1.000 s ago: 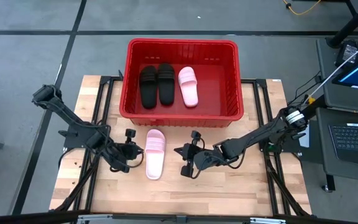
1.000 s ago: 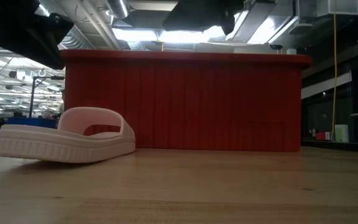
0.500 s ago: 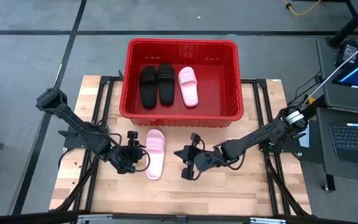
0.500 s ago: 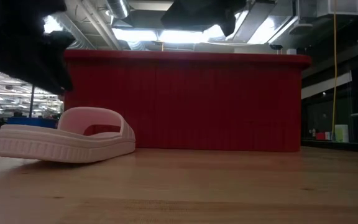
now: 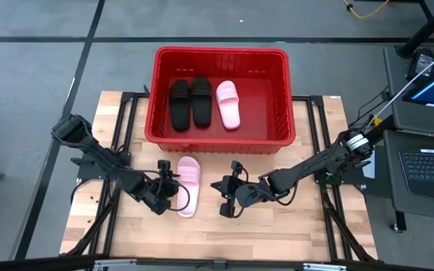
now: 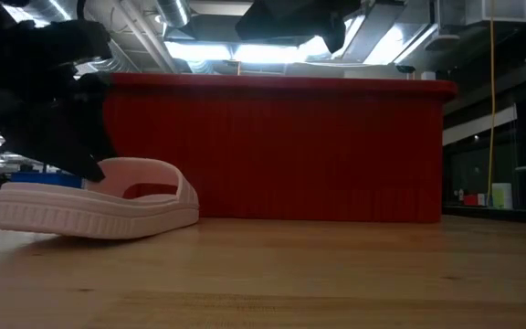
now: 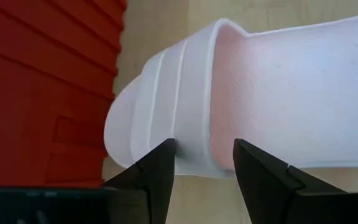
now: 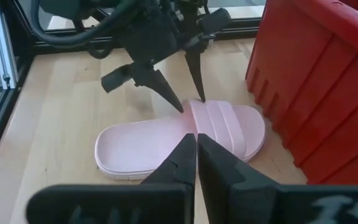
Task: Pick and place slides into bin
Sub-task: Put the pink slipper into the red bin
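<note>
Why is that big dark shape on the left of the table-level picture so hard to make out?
Low view: the left claw sits against bright ceiling lights, so it shows as a silhouette by the pink slide. Left wrist view: its fingers are near and soft-edged. High view: evenly lit, with the claw clear.

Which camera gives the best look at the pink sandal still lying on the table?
The right wrist view: the whole pink sandal shows, left claw open over its strap. The high view shows it small, the low view side-on, the left wrist view without the heel end.
</note>
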### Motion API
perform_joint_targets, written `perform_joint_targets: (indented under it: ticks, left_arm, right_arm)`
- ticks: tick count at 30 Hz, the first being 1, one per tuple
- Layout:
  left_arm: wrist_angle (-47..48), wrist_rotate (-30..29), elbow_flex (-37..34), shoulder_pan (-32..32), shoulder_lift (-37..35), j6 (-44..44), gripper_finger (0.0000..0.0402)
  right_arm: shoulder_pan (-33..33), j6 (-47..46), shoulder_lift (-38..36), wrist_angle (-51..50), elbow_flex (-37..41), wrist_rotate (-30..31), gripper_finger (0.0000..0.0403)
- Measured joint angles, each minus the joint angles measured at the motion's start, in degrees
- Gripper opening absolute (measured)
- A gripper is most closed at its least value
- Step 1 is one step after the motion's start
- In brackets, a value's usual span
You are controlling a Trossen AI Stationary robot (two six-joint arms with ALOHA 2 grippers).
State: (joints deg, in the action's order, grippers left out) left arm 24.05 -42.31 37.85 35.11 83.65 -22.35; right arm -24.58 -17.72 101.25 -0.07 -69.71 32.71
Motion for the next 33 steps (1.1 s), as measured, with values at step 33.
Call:
perform_joint_targets:
  ticks: [33]
  left_arm:
    - [0.0, -7.9, 4.7, 0.3, 0.6, -5.0, 0.0005]
  right_arm:
    - [0.0, -4.3, 0.0, -0.1, 0.0, 0.0, 0.0019]
